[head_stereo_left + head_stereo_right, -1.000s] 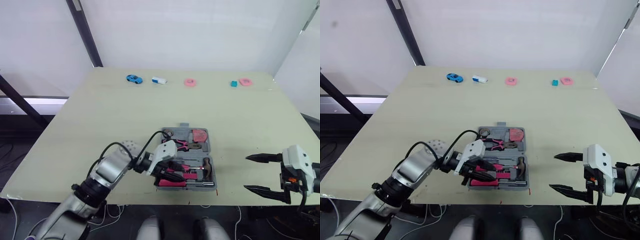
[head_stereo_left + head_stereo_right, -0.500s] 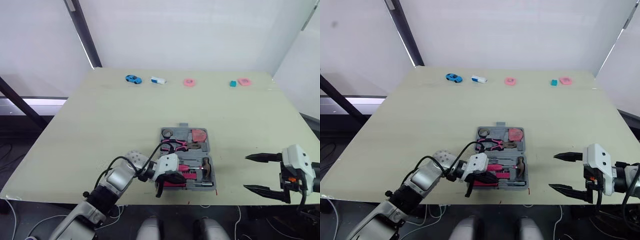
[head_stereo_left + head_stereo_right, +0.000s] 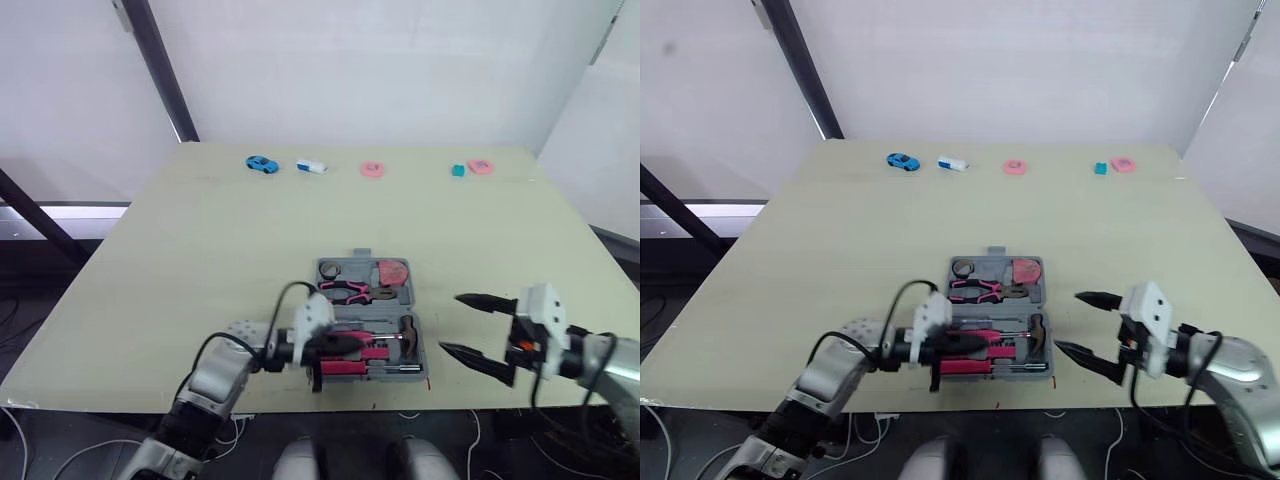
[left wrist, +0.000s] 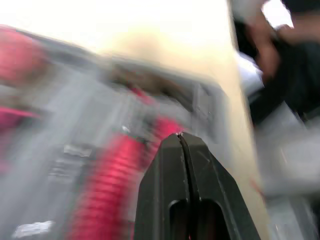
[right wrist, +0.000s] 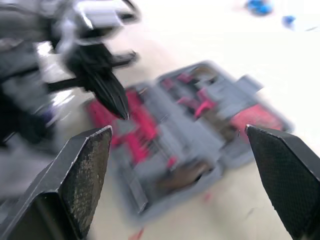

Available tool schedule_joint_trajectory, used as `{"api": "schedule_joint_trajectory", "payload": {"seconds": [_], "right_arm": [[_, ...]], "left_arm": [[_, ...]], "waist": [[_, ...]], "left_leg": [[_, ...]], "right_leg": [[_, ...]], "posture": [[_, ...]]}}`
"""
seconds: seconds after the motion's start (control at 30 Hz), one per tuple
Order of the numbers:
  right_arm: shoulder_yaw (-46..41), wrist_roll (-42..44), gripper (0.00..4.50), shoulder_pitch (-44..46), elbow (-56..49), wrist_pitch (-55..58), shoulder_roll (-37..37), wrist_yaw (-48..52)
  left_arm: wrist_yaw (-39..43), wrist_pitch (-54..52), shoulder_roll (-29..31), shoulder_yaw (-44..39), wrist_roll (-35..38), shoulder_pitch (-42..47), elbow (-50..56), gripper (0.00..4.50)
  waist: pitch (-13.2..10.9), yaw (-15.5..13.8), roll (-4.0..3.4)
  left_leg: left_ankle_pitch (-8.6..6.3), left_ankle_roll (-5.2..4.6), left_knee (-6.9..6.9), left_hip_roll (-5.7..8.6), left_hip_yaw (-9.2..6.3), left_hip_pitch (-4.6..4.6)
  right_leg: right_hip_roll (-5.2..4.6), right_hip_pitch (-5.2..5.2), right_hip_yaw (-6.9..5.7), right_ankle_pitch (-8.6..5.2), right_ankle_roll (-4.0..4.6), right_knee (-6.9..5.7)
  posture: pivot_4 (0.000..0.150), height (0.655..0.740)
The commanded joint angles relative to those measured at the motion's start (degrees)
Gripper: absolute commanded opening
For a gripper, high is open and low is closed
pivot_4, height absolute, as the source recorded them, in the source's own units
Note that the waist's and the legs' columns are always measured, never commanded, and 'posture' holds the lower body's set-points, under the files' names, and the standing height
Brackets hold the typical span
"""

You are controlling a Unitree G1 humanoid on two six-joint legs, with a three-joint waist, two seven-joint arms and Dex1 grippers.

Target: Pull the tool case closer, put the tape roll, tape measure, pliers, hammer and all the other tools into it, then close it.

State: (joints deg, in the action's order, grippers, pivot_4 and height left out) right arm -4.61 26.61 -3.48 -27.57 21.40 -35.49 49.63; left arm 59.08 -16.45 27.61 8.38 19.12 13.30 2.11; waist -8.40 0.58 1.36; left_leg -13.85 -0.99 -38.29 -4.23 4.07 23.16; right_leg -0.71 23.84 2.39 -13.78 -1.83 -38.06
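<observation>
The grey tool case (image 3: 416, 296) lies open near the table's front edge. In it lie a tape roll (image 3: 330, 268), a red tape measure (image 3: 393, 271), pink-handled pliers (image 3: 345, 290), a hammer (image 3: 408, 335) and pink-handled drivers (image 3: 352, 366). My left gripper (image 3: 340, 345) is shut and lies low over the case's near half, pointing right; in the left wrist view its tips (image 4: 181, 137) hang over blurred pink handles. My right gripper (image 3: 452, 323) stands open just right of the case, pointing at it. The right wrist view has the case (image 5: 200, 130) between its spread fingers.
Along the far edge sit a blue toy car (image 3: 262, 163), a white and blue block (image 3: 313, 167), a pink ring (image 3: 372, 170), a teal block (image 3: 457, 170) and a pink piece (image 3: 481, 166). The case sits close to the table's front edge (image 3: 300, 408).
My right gripper has moved left, close to the case's right side. The left gripper has swung to point right across the case's near half. The camera has shifted a little.
</observation>
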Motion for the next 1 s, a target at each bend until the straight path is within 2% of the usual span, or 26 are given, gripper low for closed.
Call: {"api": "schedule_joint_trajectory", "payload": {"seconds": [0.03,0.2,0.23,0.33,0.47,0.5,0.53,0.6,0.7,0.8,0.9,1.0], "right_arm": [[3.2,-5.52,4.5,3.92,3.85,-3.13,5.62,-7.78],[4.63,-9.08,4.5,7.1,12.15,-7.72,10.79,-10.95],[3.48,-9.25,4.5,7.52,13.78,-9.04,11.15,-11.69],[0.5,-9.18,4.5,5.32,15.62,-12.22,8.58,-9.65],[-6.22,-5.47,4.5,-4.41,13.65,-12.41,3.81,-5.27],[-8.24,-4.78,4.5,-7.18,13.17,-12.63,2.71,-4.34],[-10.0,-4.11,4.5,-9.55,12.71,-12.81,1.81,-3.48],[-13.03,-3.05,4.5,-13.52,12.05,-12.94,0.38,-2.23],[-15.96,-2.3,4.5,-17.49,11.61,-13.15,-0.86,-0.75],[-16.78,-1.6,4.5,-17.35,10.6,-12.05,-0.29,-2.12],[-15.18,-1.28,4.5,-15.41,9.93,-10.53,-0.04,-2.62],[-10.3,-4.5,4.5,-8.66,11.61,-6.97,-0.91,-4.99]], "left_arm": [[-6.96,-1.22,-1.38,-8.05,3.82,-2.58,3.67,0.01],[-9.96,-0.38,-0.94,-14.96,5.97,-6.62,3.0,0.01],[-8.76,0.02,-0.17,-16.54,6.98,-8.16,2.73,0.26],[-6.58,1.01,1.77,-20.33,8.8,-12.35,1.72,1.14],[-4.88,3.47,4.72,-25.05,8.69,-17.8,-1.3,2.92],[-4.27,4.01,5.41,-26.3,8.9,-19.33,-1.94,3.14],[-3.74,4.39,5.97,-27.27,9.16,-20.7,-2.33,3.75],[-2.45,5.3,7.0,-28.65,9.32,-23.12,-3.21,4.47],[-1.44,5.95,7.89,-30.35,9.51,-25.15,-4.32,4.47],[-1.68,4.85,8.05,-30.7,10.06,-25.46,-3.13,4.47],[-3.13,3.94,8.21,-29.17,8.9,-24.25,-1.98,4.47],[-2.57,3.49,9.67,-25.63,6.53,-20.42,-3.78,4.47]], "waist": [[0.0,0.09,-0.02],[0.0,-0.15,0.0],[0.0,-0.09,0.0],[-0.02,-0.1,-0.02],[-0.01,-0.32,-0.02],[-0.01,-0.29,-0.02],[-0.01,-0.22,-0.02],[-0.03,0.06,-0.01],[-0.02,0.19,-0.01],[-0.03,0.21,-0.01],[-0.04,0.17,-0.02],[-0.05,0.16,-0.01]], "left_leg": [[0.0,0.0,0.0,0.0,0.02,-0.01],[0.0,0.0,0.01,0.03,0.06,0.0],[0.0,0.0,0.01,0.04,0.06,0.01],[0.0,0.0,0.03,0.04,0.12,0.01],[-0.01,0.0,0.12,0.06,0.12,0.0],[-0.02,0.0,0.13,0.06,0.14,0.0],[-0.02,0.0,0.16,0.06,0.14,-0.01],[-0.02,0.0,0.25,0.04,0.23,-0.11],[-0.03,0.01,0.24,-0.01,0.18,-0.28],[-0.03,0.02,0.25,-0.07,0.1,-0.34],[-0.04,0.03,0.3,-0.09,0.13,-0.32],[-0.04,0.02,0.32,-0.04,0.14,-0.29]], "right_leg": [[-0.01,-0.01,0.02,0.01,0.01,0.0],[-0.03,-0.01,0.03,0.09,0.14,0.01],[-0.05,-0.01,0.0,0.12,0.19,0.02],[-0.09,0.0,0.02,0.12,0.21,0.04],[-0.15,-0.01,-0.01,0.1,0.21,0.11],[-0.16,0.0,-0.01,0.09,0.21,0.11],[-0.16,0.0,0.0,0.08,0.2,0.12],[-0.21,0.0,0.04,-0.03,0.04,0.13],[-0.25,-0.01,0.09,-0.05,0.0,0.1],[-0.28,0.06,0.12,-0.05,0.0,0.1],[-0.36,0.1,0.15,-0.05,0.0,0.12],[-0.36,0.11,0.15,-0.05,0.0,0.15]], "posture": [[0.15,0.74],[0.15,0.74],[0.15,0.74],[0.15,0.74],[0.15,0.74],[0.15,0.74],[0.15,0.74],[0.15,0.74],[0.15,0.74],[0.15,0.74],[0.15,0.74],[0.15,0.74]]}}
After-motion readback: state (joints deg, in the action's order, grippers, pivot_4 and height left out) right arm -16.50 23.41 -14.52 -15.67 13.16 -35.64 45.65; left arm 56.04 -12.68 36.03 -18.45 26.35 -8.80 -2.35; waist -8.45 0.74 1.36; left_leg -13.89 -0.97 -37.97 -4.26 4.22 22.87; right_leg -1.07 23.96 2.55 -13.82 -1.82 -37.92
